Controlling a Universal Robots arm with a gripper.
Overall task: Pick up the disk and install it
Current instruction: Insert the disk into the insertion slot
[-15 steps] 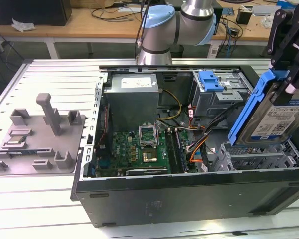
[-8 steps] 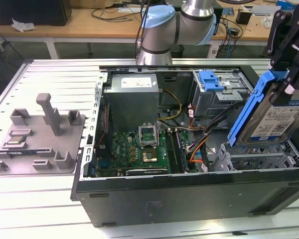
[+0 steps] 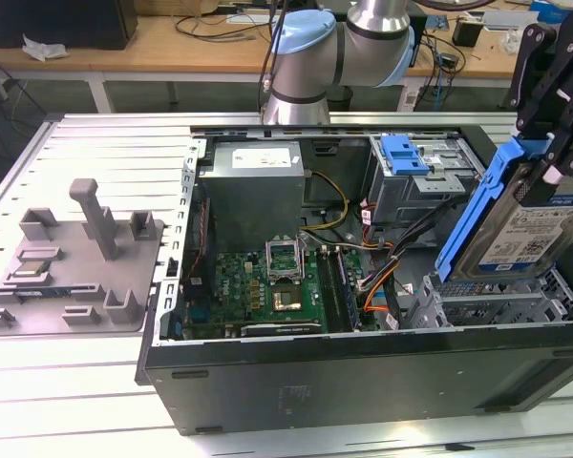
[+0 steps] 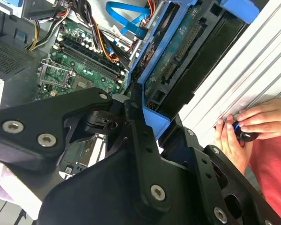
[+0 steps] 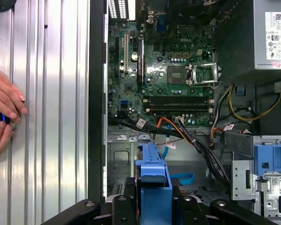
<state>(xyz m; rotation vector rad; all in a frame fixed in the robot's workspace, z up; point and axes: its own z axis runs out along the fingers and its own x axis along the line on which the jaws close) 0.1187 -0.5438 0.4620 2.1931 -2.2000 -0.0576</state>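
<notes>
The disk [image 3: 523, 227], a silver drive with a white-and-blue label in a blue carrier rail, hangs tilted over the drive cage [image 3: 497, 307] at the exterior view's right end of the open computer case [image 3: 363, 367]. My gripper [image 3: 542, 157] is shut on its upper end. In the second wrist view the disk's dark underside and connector [image 4: 178, 61] run away from the black fingers [image 4: 136, 126]. The first wrist view has the blue carrier's end [image 5: 153, 180] sticking out between the gripper's linkages, above the case interior.
Inside the case lie a green motherboard [image 3: 272, 286], a grey power supply [image 3: 253, 186], bundled cables [image 3: 382, 262] and an upper cage with a bare blue bracket [image 3: 404, 153]. A grey fixture [image 3: 76, 258] sits on the table at the exterior view's left. A person's hands [image 5: 2, 117] rest beside the case.
</notes>
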